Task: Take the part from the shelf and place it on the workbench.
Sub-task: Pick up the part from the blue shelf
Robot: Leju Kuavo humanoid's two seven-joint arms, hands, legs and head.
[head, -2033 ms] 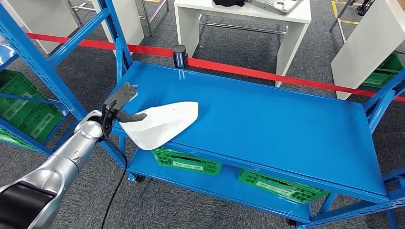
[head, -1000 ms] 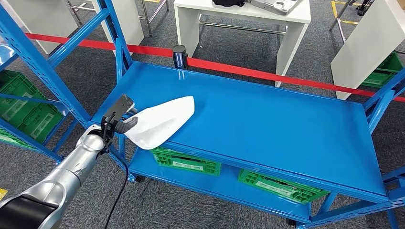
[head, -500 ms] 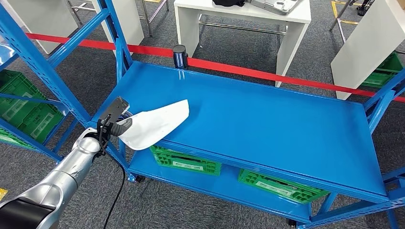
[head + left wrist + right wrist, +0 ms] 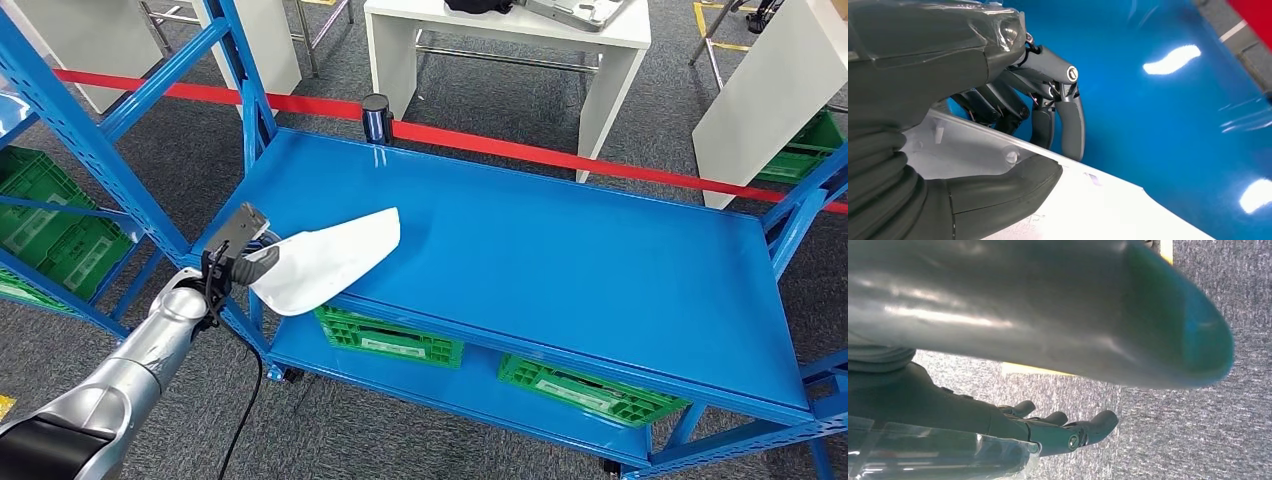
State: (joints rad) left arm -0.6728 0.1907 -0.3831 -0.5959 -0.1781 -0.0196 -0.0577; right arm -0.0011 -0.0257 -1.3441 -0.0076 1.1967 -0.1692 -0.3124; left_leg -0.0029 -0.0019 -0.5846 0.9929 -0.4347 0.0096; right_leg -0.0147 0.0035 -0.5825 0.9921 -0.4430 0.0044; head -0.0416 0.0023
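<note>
Barely any movement since half a second ago: the white part [image 4: 325, 260] has nudged a touch farther over the blue workbench [image 4: 560, 250], after sliding back toward the near left corner during the two seconds before. Left hand [image 4: 250, 262] grips the part's wide end at that corner, and up close the thumb [image 4: 1013, 182] presses on one face while the dark fingers [image 4: 1068, 125] curl around the opposite side, so the hold is firm. Much of the part lies over the blue top, its narrow tip pointing toward the middle, its wide end overhanging the front edge above a green crate [image 4: 390, 340] on the lower level. Right hand [image 4: 1048, 430] hangs over grey carpet [image 4: 1208, 430], fingers loosely extended and apart, holding nothing. Behind, a red tape line [image 4: 560, 155] crosses the floor near a white table [image 4: 500, 40].
</note>
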